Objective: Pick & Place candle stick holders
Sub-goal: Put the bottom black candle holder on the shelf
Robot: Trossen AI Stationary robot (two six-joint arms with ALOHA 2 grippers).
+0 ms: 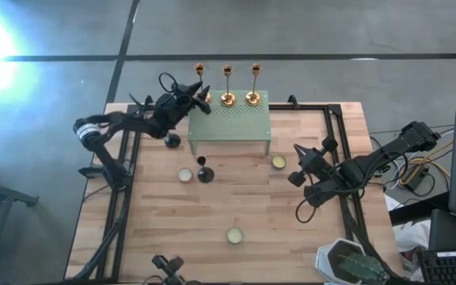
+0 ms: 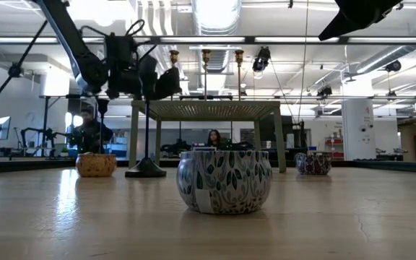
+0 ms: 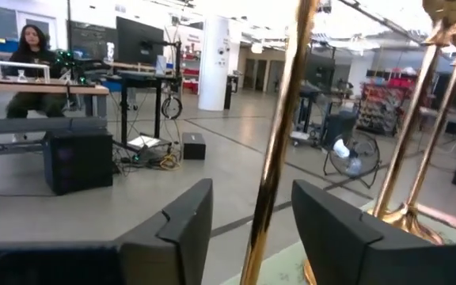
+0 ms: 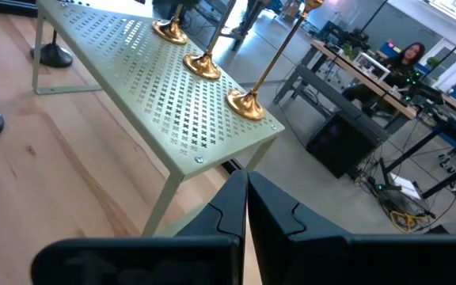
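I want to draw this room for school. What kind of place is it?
It looks like a robot lab or workshop. Past the wooden table there are desks with monitors, cables on a bare floor, and more equipment stands. A person sits working at a desk.

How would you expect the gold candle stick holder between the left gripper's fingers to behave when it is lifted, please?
The gold candle stick holder looks like rigid metal, so it probably won't flex. Its stem is thin and shiny, so it may slip or swing between the open left gripper fingers. Tall over a small round base on the green stand, it seems easy to tip.
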